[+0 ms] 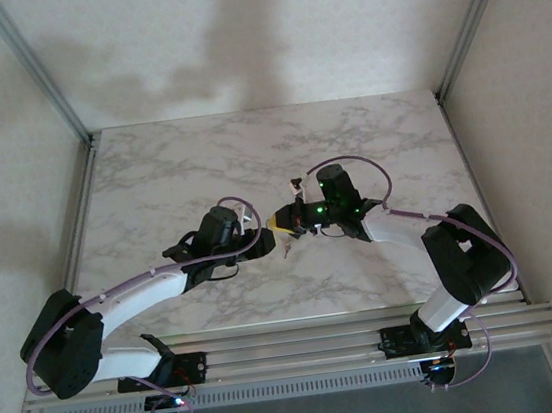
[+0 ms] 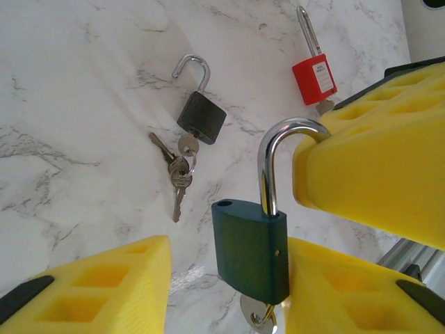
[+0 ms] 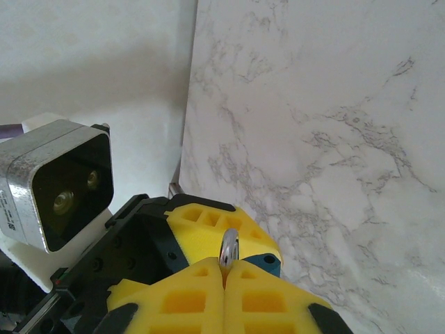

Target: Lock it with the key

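Green padlock (image 2: 250, 250) hangs body-down by its silver shackle (image 2: 268, 160), which is sprung open: one leg runs into the body, and the free end curves over into the yellow pads of the right gripper (image 3: 224, 275). In the right wrist view those pads are pressed flat together with the bright arc of the shackle poking out between them, so that hand is fully closed on the lock. A key (image 2: 259, 316) sits in the keyhole at the bottom of the body, with a ring just visible beside it.

The left gripper (image 2: 226, 268) stands partly open around the lock body and has hold of nothing. Its right finger (image 2: 348, 278) lies against the side of the body, or just beside it — I cannot tell whether they touch. Its left finger (image 2: 104, 289) stands apart from the body, with bare marble showing in the gap.

From above, the two arms reach in toward each other and their grippers meet over the middle of the marble table (image 1: 171, 169).

Lying on the table beyond the held lock are a black padlock (image 2: 201, 117), its shackle also open, with a small bunch of keys (image 2: 179, 174) fanned out from its keyhole end. Farther off to the right is a red padlock (image 2: 314, 78) with a long thin shackle. The two are well apart from each other.
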`<act>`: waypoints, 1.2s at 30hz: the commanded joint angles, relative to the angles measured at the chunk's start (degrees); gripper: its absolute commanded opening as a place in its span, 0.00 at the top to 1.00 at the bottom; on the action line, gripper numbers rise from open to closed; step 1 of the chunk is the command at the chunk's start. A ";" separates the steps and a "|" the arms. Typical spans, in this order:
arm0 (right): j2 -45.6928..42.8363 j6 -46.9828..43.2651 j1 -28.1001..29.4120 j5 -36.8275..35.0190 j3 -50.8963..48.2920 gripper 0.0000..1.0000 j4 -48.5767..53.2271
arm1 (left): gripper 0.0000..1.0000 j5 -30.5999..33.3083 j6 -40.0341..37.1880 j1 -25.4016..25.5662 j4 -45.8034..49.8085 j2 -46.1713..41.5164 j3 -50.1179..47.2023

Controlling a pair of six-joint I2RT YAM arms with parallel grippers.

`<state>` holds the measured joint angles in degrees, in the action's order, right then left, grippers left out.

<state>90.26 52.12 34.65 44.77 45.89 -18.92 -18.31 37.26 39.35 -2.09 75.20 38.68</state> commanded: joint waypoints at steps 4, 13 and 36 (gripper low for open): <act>0.75 0.36 1.24 3.02 0.78 1.00 -1.65 | 0.61 0.98 -0.28 0.41 -1.15 0.48 1.40; 1.32 -0.89 2.08 3.15 1.75 1.00 -0.16 | 0.56 4.79 0.97 0.34 0.24 -1.08 2.27; 1.41 -3.51 3.91 3.74 3.33 1.00 2.39 | 0.82 5.26 2.38 -0.90 -0.26 -3.55 1.05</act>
<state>91.61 50.15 36.80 44.99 48.12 -18.61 -15.40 38.09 39.62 0.21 72.86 39.75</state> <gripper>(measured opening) 0.039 0.187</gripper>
